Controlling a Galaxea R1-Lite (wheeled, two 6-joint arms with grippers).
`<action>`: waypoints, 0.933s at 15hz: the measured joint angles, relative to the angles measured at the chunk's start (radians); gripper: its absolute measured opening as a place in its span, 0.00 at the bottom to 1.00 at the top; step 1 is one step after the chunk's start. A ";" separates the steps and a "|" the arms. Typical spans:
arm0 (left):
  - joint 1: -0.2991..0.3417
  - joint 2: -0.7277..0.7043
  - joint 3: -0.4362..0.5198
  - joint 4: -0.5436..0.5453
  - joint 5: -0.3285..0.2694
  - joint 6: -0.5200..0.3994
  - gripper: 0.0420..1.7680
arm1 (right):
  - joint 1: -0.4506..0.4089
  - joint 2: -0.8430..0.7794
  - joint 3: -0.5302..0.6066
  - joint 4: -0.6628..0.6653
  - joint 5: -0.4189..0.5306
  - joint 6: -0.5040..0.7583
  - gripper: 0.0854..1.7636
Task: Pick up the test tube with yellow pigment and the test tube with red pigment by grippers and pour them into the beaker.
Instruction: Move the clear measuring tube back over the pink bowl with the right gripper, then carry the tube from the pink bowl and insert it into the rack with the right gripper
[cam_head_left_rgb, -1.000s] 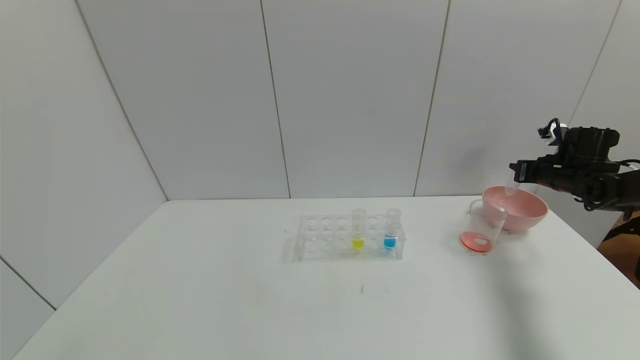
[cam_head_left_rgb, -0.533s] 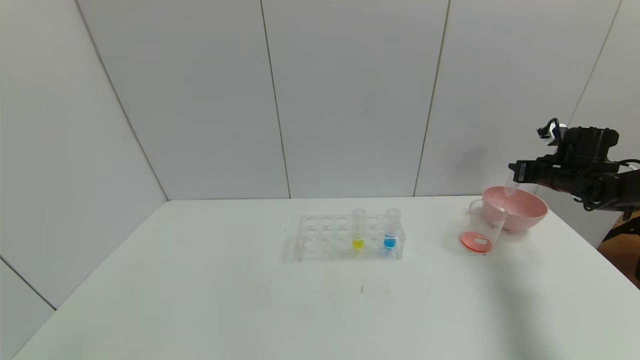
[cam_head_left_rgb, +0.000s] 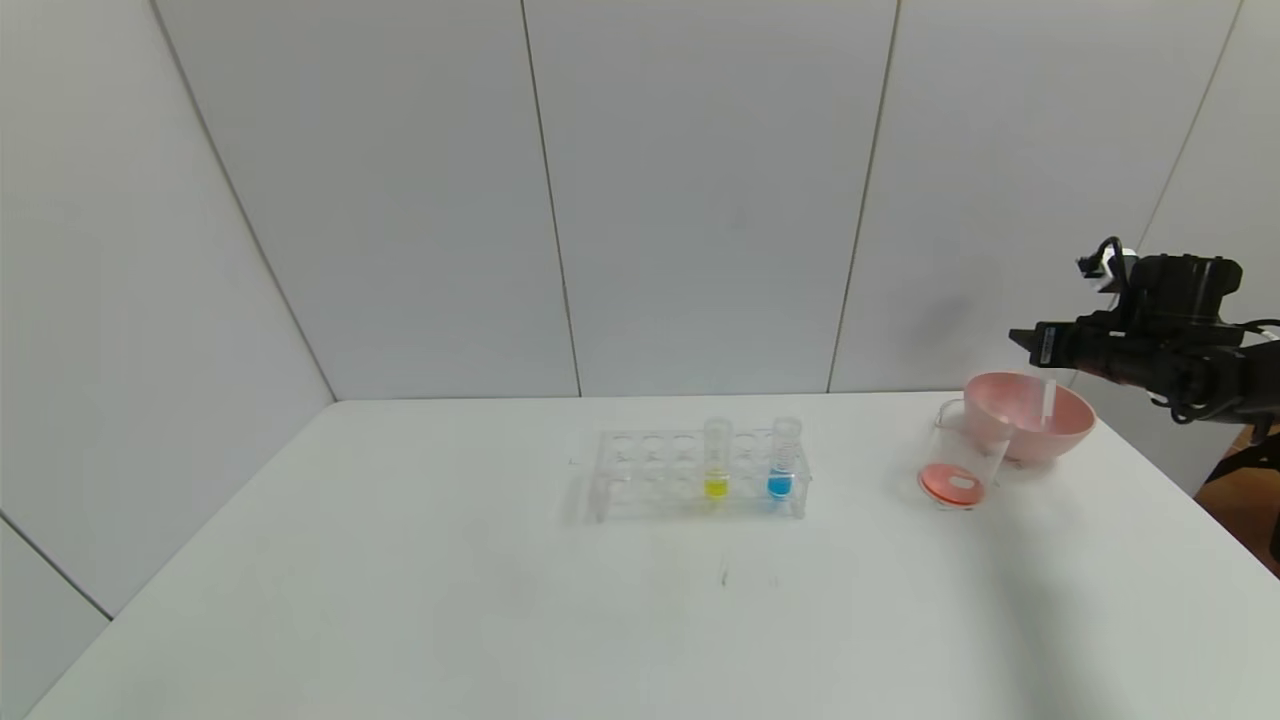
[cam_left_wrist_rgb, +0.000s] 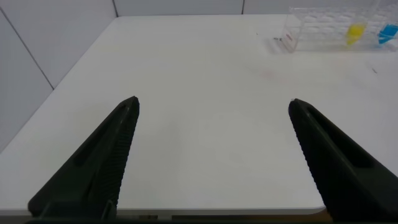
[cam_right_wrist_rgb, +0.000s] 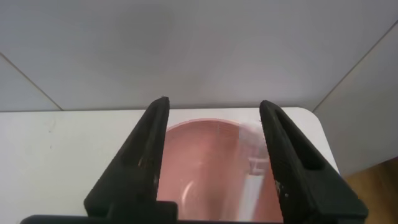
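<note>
The test tube with yellow pigment (cam_head_left_rgb: 716, 462) stands in the clear rack (cam_head_left_rgb: 650, 470) mid-table; it also shows in the left wrist view (cam_left_wrist_rgb: 356, 31). The beaker (cam_head_left_rgb: 965, 455) stands right of the rack with red-orange liquid at its bottom. A clear tube (cam_head_left_rgb: 1048, 400) with no colour showing in it sits upright inside the pink bowl (cam_head_left_rgb: 1075, 420), free of the jaws; it also shows in the right wrist view (cam_right_wrist_rgb: 254, 168). My right gripper (cam_head_left_rgb: 1020, 338) hovers open and empty above the bowl (cam_right_wrist_rgb: 205, 162). My left gripper (cam_left_wrist_rgb: 213, 102) is open and empty over the table's near left part.
A like tube with blue liquid (cam_head_left_rgb: 781, 460) stands in the rack, right of the yellow one. The pink bowl sits just behind the beaker near the table's right edge. White wall panels close the back.
My right gripper opened and let go of the clear tube, which dropped from between the jaws into the pink bowl. The gripper shifted slightly. Rack and beaker have not moved.
</note>
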 joint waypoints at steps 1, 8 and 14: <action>0.000 0.000 0.000 0.000 0.000 0.000 0.97 | 0.000 -0.001 0.000 0.000 0.000 0.000 0.64; 0.000 0.000 0.000 0.000 0.000 0.000 0.97 | 0.000 -0.005 0.001 -0.001 -0.001 -0.003 0.83; 0.000 0.000 0.000 0.000 0.000 0.000 0.97 | 0.017 -0.039 0.018 0.009 -0.001 -0.001 0.90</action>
